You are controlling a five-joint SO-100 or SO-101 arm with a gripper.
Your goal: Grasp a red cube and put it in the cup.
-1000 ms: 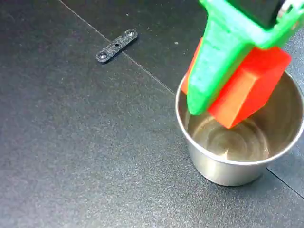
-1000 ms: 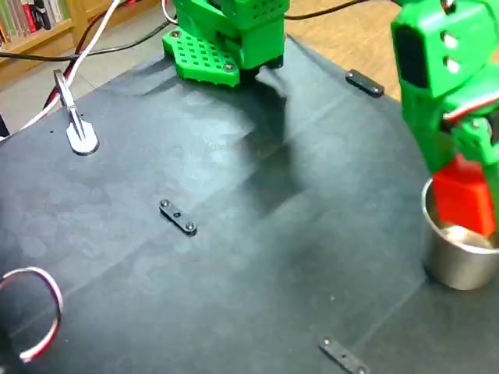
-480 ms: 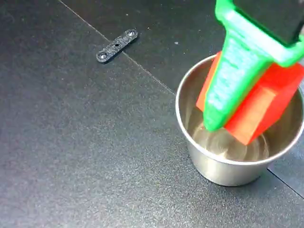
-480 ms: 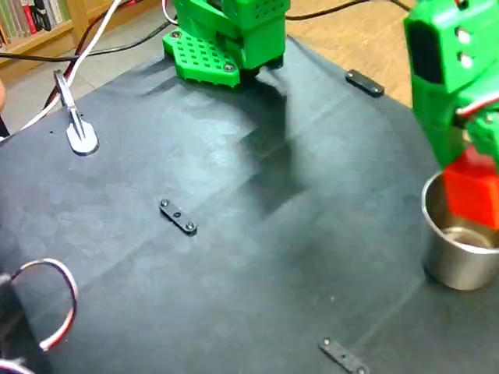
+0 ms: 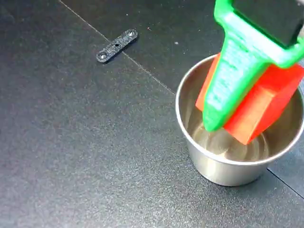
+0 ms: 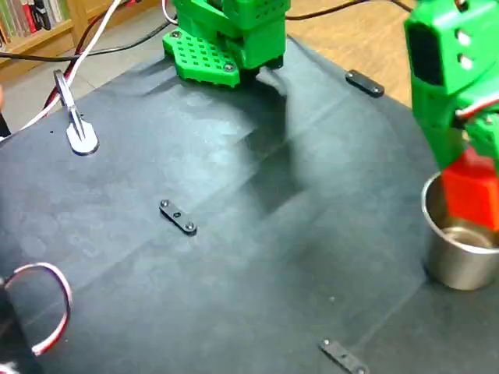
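Black mat [image 6: 234, 257] covers the table; a seam line crosses it diagonally in the close fixed view [image 5: 142, 71]. Wooden floor shows past the far edge in the wide fixed view.

Green arm base [image 6: 226, 35] sits at the far edge of the mat, perforated foot plate toward the camera, black and red-white cables trailing off to the left.

Green arm link [image 6: 448, 78] comes down at the right edge of the wide fixed view, above the cup.

The cup [image 6: 456, 261] stands upright on the mat near the right edge, shiny silver, inside reflective [image 5: 228, 166].

Gripper [image 5: 225, 126] is over the cup mouth, one green finger [image 5: 232, 76] pointing down and its tip below the rim line in the close fixed view. Jaws closed onto the red cube, spread only as wide as the cube; the second finger is hidden behind it.

The red cube [image 5: 263, 102] is held tilted, one corner lowest, partly inside the cup's mouth and clear of the cup's bottom. In the wide fixed view [image 6: 472, 191] its lower part shows above the cup's near rim.

Small items on the mat, well apart from the cup: a white clip-like piece [image 6: 78, 132] at left, a black two-hole strip [image 6: 178, 216] mid-mat, another black strip near the front edge, also seen in the close fixed view [image 5: 116, 45], a dark piece [image 6: 365, 82] at the far right edge, a red-white wire loop [image 6: 47, 312] at lower left
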